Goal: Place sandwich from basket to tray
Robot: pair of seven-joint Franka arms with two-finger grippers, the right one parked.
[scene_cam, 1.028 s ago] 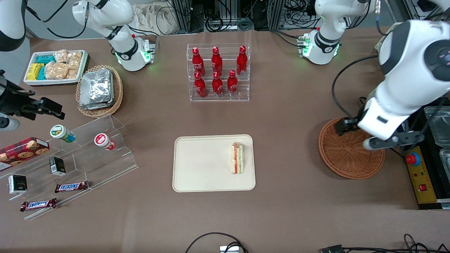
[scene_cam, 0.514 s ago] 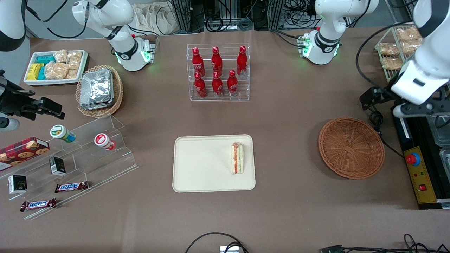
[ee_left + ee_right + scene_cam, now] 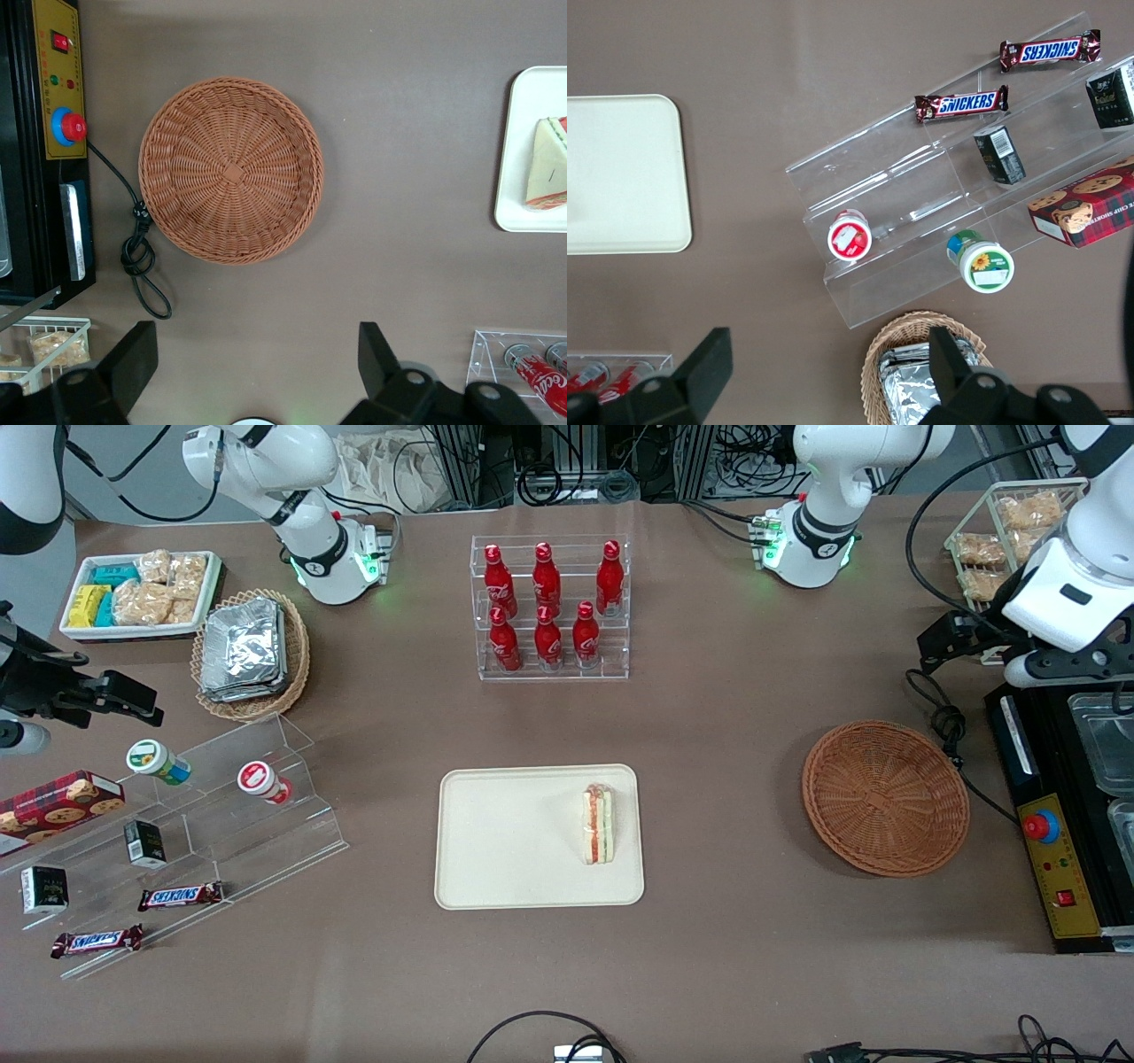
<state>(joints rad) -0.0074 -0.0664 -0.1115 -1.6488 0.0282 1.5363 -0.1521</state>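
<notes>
The front view shows six red bottles (image 3: 547, 607) in a clear rack, while the left wrist view shows perhaps two. One sandwich (image 3: 598, 823) lies on the one tray (image 3: 496, 841); the round basket (image 3: 885, 797) holds nothing. The end effector (image 3: 252, 367) hangs above the desk (image 3: 726, 691), fingers wide apart and holding nothing.

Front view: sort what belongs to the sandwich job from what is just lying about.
Job:
- triangular white-bread sandwich, lying on the tray
- flat cream rectangular tray
- round reddish-brown wicker basket, nothing in it
- left gripper, open, raised above the table near the basket

Lying about:
- red bottles in a clear rack
- tan wicker basket of foil packs
- Snickers bars
</notes>
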